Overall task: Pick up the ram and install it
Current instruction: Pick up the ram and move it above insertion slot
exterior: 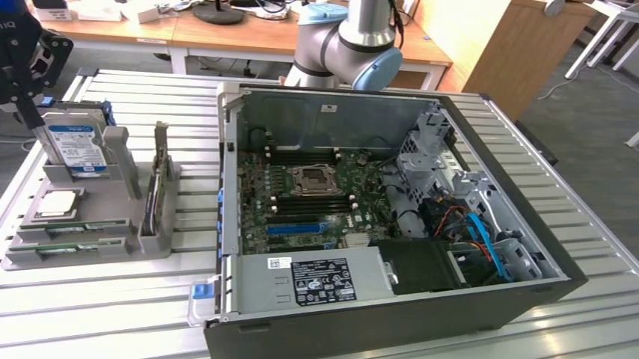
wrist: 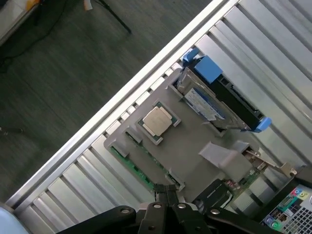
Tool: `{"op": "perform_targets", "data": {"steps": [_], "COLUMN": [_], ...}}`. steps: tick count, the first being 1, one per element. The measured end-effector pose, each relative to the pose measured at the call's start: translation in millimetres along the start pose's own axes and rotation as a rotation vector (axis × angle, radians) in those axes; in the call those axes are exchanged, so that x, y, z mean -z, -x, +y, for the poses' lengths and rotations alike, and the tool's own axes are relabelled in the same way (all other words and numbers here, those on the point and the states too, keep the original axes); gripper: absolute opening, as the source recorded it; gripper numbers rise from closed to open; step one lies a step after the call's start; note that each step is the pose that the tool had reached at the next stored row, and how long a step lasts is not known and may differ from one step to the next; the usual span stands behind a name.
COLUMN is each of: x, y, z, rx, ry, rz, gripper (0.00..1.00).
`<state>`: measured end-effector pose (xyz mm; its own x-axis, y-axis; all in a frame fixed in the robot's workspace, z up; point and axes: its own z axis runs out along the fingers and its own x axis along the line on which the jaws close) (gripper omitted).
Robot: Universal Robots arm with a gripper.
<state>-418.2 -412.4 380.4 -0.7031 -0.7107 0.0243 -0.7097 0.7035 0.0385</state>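
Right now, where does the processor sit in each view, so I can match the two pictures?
Exterior view: processor lies flat on the grey holder, at the exterior view's left, nearer the camera than the upright hard drive.
Wrist view: processor lies on the holder, between the hard drive and the green ram.
Shared landmark: the hard drive's blue label.

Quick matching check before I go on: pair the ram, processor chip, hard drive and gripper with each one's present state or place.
1 ram
2 processor chip
3 hard drive
4 gripper

A standing on edge in the grey holder
B shut, over the holder
C flat, silver face up
D green, slotted along the holder's edge

Pairs: 1-D, 2-C, 3-A, 4-B
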Motion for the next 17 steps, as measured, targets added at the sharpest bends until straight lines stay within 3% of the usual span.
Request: {"op": "perform_targets", "data": {"steps": [17], "x": [-0.1], "y": [0.0], "z": [0.0], "rx": [0.289], "ry": [-0.0074], "rz": [0.0151], "gripper": [0.11]}}
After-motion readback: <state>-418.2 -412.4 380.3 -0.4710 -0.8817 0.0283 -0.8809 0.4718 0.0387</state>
